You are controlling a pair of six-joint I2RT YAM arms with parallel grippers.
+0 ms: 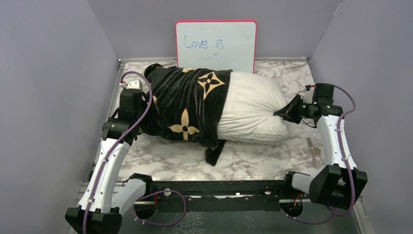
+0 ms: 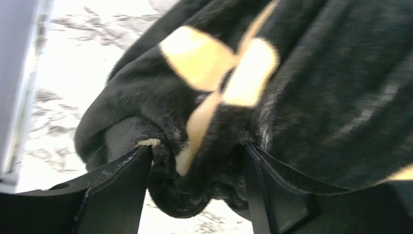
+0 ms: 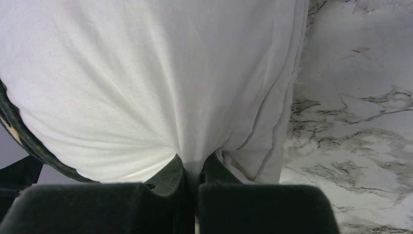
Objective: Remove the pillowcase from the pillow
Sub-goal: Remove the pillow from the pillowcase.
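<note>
Tightly on pillow (image 3: pixel 146 87) fabric: right jaws.

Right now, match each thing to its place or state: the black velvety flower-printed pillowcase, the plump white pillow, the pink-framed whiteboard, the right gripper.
1 black velvety flower-printed pillowcase
2 plump white pillow
3 pink-framed whiteboard
4 right gripper

A standing at the far edge of the marble table
B shut on the pillow's right end
C half uncovered
D bunched over the pillow's left half

Pairs: 1-D, 2-C, 3-A, 4-B
</note>
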